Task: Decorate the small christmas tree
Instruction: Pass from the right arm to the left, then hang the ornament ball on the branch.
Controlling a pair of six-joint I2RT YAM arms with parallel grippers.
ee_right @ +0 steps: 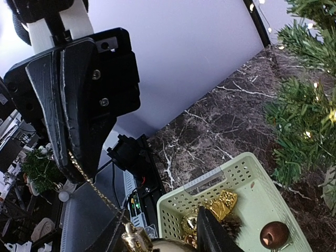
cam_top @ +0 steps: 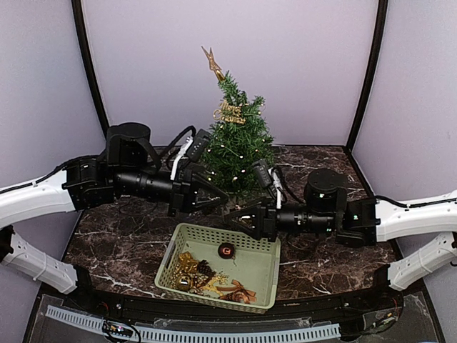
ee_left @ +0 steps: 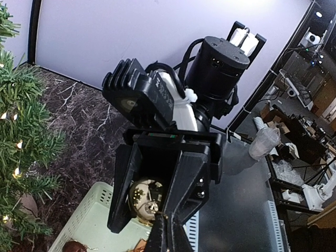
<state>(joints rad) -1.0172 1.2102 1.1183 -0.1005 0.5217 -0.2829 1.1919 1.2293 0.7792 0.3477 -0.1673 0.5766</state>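
Right wrist: left jaws pinch beaded gold cord (ee_right: 97,191); right jaws clasp shiny round bauble (ee_left: 143,202).

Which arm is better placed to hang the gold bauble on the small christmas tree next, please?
Probably left: the left gripper is shut on the gold cord beside the small christmas tree, while the right gripper holds the gold bauble lower, by the green basket.

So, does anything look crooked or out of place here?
The gold star topper on the small dark-green artificial christmas tree leans clearly left instead of standing upright. The pale green plastic basket sits at an angle to the near edge of the dark marble table.
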